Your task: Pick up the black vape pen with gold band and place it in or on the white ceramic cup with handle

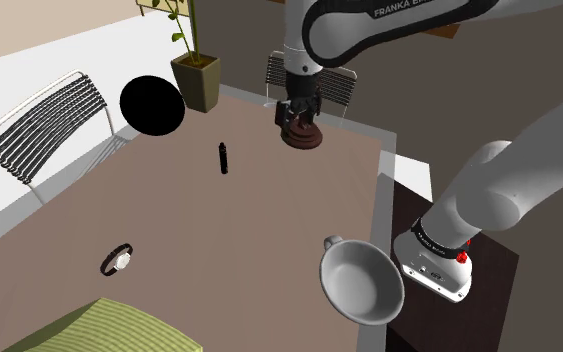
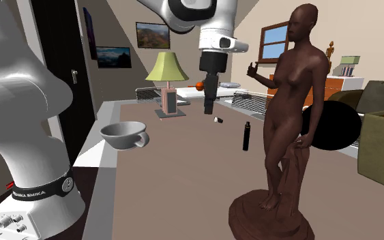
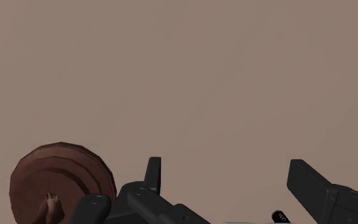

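We see the claw (image 3: pixel 225 164) wide open and empty over bare worktop (image 1: pixel 269 230). In the shoulder view the pen (image 1: pixel 223 158) stands upright at eight o'clock from the statue (image 1: pixel 302 132), with the cup (image 1: pixel 361 283) well apart at its five o'clock

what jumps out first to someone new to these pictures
The dark brown statue of a human figure, standing at the near end of the table in the second exterior view, grabs the eye first. Next comes the big black ball near the table's far left corner in the shoulder view. Between them the black pen stands upright, and the open gripper hangs above the table.
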You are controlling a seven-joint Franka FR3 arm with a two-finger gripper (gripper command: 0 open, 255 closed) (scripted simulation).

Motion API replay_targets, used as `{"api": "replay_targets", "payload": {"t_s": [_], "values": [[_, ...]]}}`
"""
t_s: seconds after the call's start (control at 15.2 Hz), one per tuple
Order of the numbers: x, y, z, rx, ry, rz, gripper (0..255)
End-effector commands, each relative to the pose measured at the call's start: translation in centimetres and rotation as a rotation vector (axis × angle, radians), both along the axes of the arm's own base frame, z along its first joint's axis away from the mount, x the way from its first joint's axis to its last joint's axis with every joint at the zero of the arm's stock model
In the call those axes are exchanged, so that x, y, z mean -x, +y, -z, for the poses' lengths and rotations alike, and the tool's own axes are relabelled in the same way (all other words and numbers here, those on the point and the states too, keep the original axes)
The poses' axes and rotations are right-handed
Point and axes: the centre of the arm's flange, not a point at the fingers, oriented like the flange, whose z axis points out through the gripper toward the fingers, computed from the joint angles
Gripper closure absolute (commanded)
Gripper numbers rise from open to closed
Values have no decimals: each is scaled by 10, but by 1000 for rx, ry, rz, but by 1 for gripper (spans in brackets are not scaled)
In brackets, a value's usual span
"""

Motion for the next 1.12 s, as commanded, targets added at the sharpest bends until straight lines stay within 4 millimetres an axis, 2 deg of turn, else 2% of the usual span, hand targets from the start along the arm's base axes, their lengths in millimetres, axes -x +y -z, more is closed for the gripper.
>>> {"api": "replay_targets", "payload": {"t_s": [0.0,0.92,1.06], "values": [[-14,19,7,-3,-11,15,0],[-140,127,64,-15,-79,109,0],[-147,132,72,-15,-83,114,0]]}}
